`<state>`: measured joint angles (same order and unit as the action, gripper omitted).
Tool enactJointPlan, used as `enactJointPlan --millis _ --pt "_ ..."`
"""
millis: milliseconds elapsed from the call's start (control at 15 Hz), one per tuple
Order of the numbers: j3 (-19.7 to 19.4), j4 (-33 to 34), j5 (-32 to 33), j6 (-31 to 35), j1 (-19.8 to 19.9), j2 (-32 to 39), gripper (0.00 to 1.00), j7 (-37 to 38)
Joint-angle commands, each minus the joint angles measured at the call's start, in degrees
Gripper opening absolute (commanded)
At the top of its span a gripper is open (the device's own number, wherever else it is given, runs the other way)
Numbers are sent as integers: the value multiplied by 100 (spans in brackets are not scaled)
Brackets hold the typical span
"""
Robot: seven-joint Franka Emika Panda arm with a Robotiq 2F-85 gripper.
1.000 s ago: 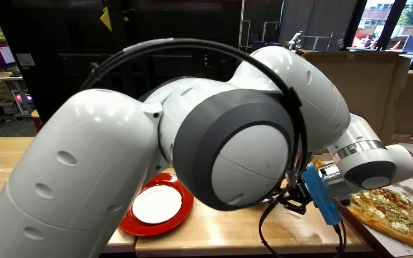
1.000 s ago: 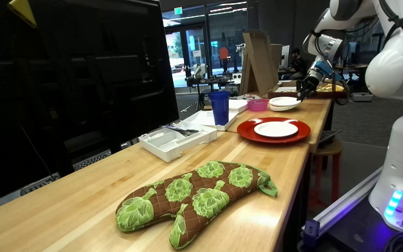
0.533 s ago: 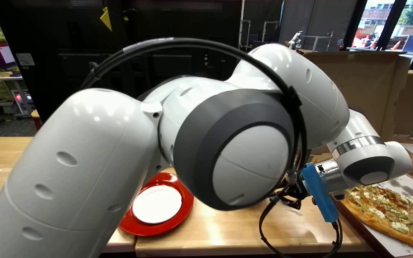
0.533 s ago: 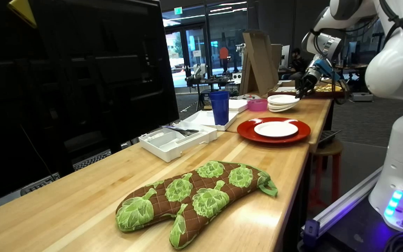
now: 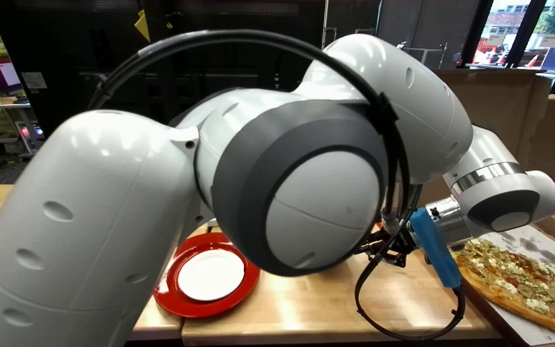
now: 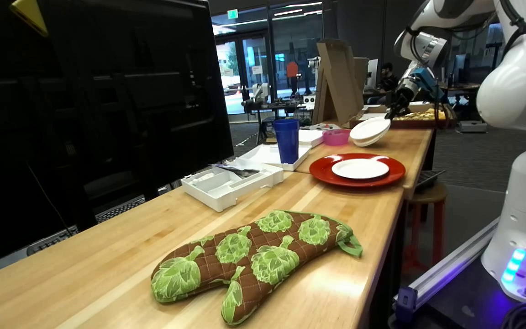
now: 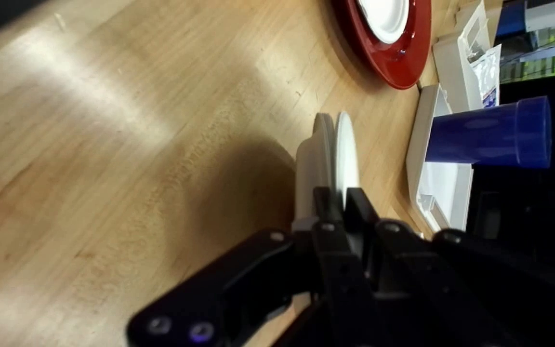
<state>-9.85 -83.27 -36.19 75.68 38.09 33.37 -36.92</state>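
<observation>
My black gripper point(image 7: 339, 195) is shut on the rim of a white plate point(image 7: 347, 154) in the wrist view. More white plate edges point(image 7: 317, 159) stand close against it; I cannot tell how many are between the fingers. In an exterior view the gripper point(image 6: 391, 114) is at the upper edge of the tilted white plates point(image 6: 370, 128), whose lower side is close to the table. In an exterior view the arm hides these plates. A red plate point(image 6: 320, 170) with a smaller white plate point(image 6: 360, 168) on it lies nearer the table's middle.
A blue cup point(image 6: 286, 141) stands in a white tray. Near it are a pink bowl point(image 6: 336, 137) and a white case point(image 6: 219, 201). A brown and green oven mitt point(image 6: 263, 258) lies at the front. A pizza point(image 5: 523, 282) sits in an open box beside the arm.
My gripper has moved up and lifted one side of the white plates, which have gone from nearly flat to steeply tilted. The red plate and the other things have not moved.
</observation>
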Motion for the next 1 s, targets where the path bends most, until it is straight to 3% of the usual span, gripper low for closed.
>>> enactJointPlan --millis 0,933 --pt "38 -148 -3 -140 41 -293 3 -208" --pt "-1 -50 46 -295 -43 -287 3 -350"
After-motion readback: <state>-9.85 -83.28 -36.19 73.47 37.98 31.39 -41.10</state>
